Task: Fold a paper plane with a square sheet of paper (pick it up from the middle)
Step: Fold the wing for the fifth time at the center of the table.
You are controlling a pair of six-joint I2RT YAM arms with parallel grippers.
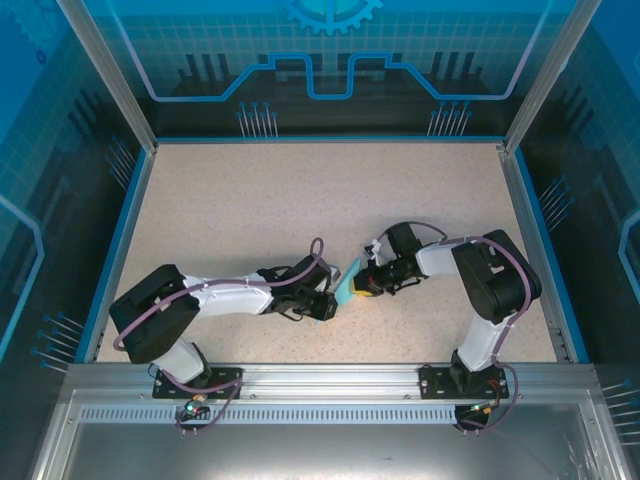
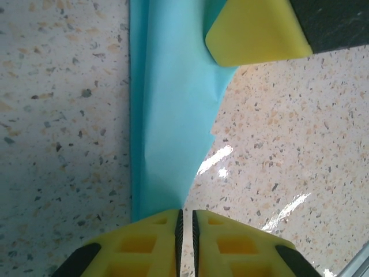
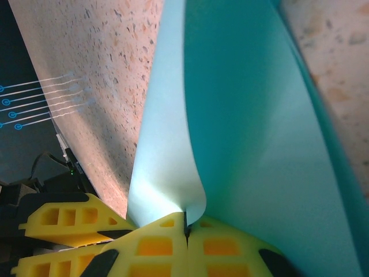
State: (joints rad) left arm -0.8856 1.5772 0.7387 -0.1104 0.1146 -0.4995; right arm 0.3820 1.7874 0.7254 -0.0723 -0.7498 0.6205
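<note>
The light-blue sheet of paper (image 1: 345, 285) is folded and lies between my two grippers near the table's front centre. My right gripper (image 3: 185, 218) is shut on a curled edge of the paper (image 3: 253, 115). In the left wrist view, my left gripper (image 2: 186, 214) shows a narrow gap between its pads with bare table visible through it. The paper (image 2: 167, 115) ends at the tip of its left finger. The right gripper's yellow finger (image 2: 256, 29) holds the paper's far end. From above, my left gripper (image 1: 328, 308) sits just below-left of the paper and my right gripper (image 1: 358, 285) just to its right.
Speckled beige table (image 1: 300, 200) stretches wide behind the arms. Blue-edged walls enclose it, and a metal rail (image 1: 320, 385) runs along the front. The left gripper's yellow fingers (image 3: 63, 222) show at the lower left of the right wrist view.
</note>
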